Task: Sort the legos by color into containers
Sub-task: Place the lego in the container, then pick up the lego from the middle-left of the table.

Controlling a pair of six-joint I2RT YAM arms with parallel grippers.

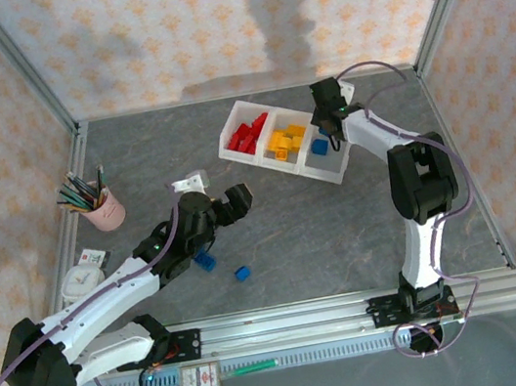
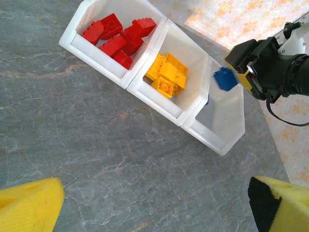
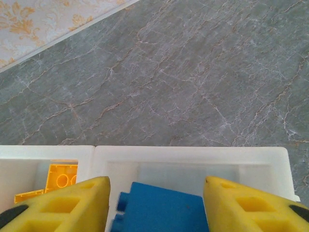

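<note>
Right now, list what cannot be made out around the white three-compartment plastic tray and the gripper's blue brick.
Right wrist view: blue plastic brick blurred, cut by the bottom edge; whether the right gripper grips it unclear.
Left wrist view: the white tray's end compartment, contents partly hidden by its wall.
Top view: the right gripper partly covers that compartment.

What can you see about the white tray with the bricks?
The white tray is slightly see-through plastic, three square compartments in a row, lying flat on the grey table. One end holds red bricks, the middle yellow-orange bricks. Over the other end a blue brick is between the parted fingers of the right gripper.
</note>
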